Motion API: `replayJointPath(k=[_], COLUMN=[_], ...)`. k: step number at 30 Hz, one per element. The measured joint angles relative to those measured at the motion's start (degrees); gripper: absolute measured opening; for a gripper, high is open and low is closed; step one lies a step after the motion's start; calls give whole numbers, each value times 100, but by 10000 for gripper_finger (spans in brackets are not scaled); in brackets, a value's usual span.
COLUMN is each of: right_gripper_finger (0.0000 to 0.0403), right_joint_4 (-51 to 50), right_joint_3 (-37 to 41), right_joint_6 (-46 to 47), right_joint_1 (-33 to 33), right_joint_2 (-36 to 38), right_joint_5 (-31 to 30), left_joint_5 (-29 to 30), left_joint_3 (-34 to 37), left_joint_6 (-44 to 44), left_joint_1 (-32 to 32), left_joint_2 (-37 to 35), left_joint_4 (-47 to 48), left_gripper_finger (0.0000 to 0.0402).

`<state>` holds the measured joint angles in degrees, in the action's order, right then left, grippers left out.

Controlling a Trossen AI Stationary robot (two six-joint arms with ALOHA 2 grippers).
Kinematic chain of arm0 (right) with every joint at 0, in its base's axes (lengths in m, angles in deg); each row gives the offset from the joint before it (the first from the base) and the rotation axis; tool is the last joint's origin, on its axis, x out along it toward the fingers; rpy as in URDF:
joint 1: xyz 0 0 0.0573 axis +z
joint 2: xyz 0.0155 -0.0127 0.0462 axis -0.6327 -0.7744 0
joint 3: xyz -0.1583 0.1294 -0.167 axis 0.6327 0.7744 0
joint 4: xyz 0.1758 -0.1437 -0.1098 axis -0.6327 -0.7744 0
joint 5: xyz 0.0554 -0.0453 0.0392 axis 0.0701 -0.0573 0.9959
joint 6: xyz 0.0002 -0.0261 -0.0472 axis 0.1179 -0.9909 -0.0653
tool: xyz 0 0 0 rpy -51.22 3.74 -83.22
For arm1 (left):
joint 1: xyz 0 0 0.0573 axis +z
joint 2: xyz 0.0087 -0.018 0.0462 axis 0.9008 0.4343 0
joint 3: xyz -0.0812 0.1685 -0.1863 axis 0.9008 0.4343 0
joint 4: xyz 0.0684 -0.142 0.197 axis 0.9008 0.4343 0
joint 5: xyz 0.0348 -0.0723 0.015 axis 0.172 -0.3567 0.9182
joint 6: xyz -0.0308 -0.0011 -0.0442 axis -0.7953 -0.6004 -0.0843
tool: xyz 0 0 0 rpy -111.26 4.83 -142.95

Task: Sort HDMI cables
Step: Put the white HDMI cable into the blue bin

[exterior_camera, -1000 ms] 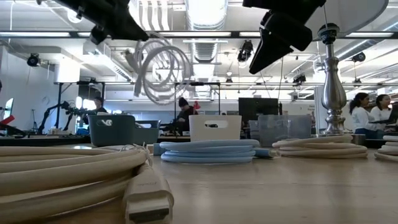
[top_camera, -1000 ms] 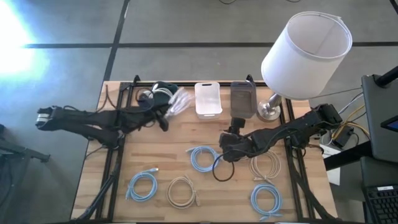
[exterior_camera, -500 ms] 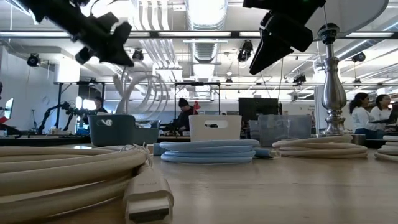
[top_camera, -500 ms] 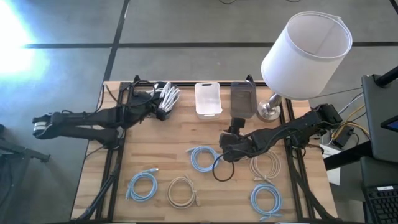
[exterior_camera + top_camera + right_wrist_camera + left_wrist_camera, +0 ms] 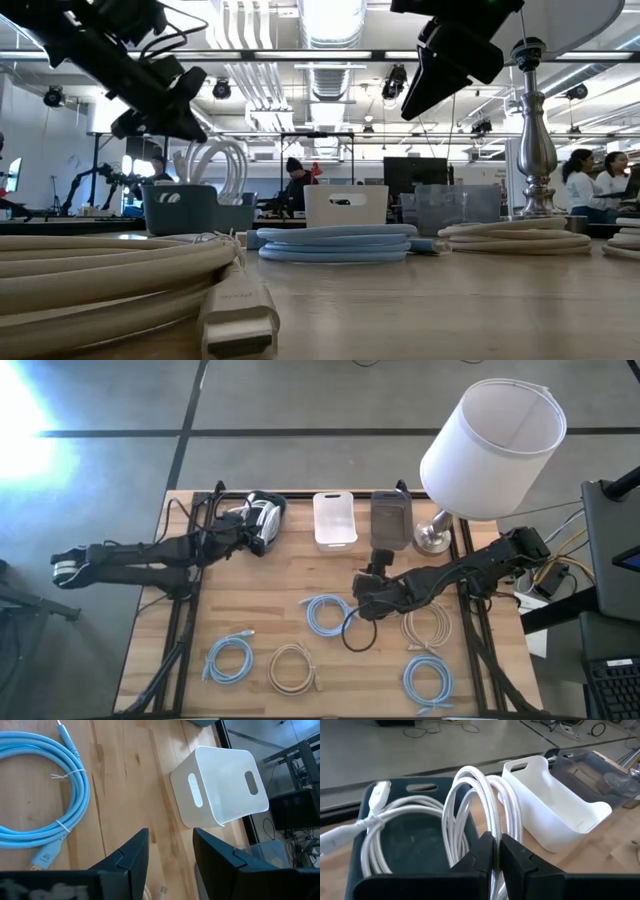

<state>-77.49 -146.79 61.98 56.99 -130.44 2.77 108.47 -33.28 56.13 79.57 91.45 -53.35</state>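
My left gripper (image 5: 248, 532) (image 5: 496, 857) is shut on a white coiled HDMI cable (image 5: 485, 795) (image 5: 215, 165) over the dark bin (image 5: 265, 510) at the table's far left. The coil's lower part dips inside the bin, beside another white cable (image 5: 395, 820) lying there. My right gripper (image 5: 365, 595) (image 5: 170, 865) hovers open above the table's middle, next to a light blue coil (image 5: 327, 613) (image 5: 35, 795). More coils lie flat near the front edge: light blue (image 5: 229, 658), beige (image 5: 293, 666), beige (image 5: 427, 625) and light blue (image 5: 428, 682). My left gripper pinches several white strands of the coil's rim (image 5: 495, 837) between its two fingers. The fingers come slanting down from the table's left side. The coil stands upright beyond the fingers, its far part down inside the dark bin (image 5: 420, 840).
A white bin (image 5: 334, 518) and a grey see-through bin (image 5: 390, 518) stand in a row beside the dark one along the far edge. A lamp with a big white shade (image 5: 495, 445) stands on its base (image 5: 433, 538) at the far right. People show in the room behind.
My left gripper has carried the white coil toward the table's far left and downward, from the gap between the dark and white bins to over the dark bin. The coil has sunk from high in the air partly into the bin.
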Motion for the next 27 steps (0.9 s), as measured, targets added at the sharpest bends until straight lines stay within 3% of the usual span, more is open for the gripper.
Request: replayJointPath(k=[4, 10, 19, 27], right_gripper_finger=[145, 139, 146, 137], right_joint_4=[1, 9, 11, 15], right_joint_3=[7, 16, 43, 62], right_joint_6=[1, 1, 1, 3], right_joint_1=[0, 0, 0, 0], right_joint_2=[-2, -2, -2, -4], right_joint_5=[0, 0, 1, 2], left_joint_5=[0, 97, 671, 777], left_joint_3=[0, 13, 11, 11], left_joint_6=[-18, 46, 57, 172], left_joint_1=[30, 135, 292, 299], left_joint_2=[0, 0, 2, 2], left_joint_4=[23, 188, 1193, 1493], left_gripper_finger=[34, 73, 133, 160])
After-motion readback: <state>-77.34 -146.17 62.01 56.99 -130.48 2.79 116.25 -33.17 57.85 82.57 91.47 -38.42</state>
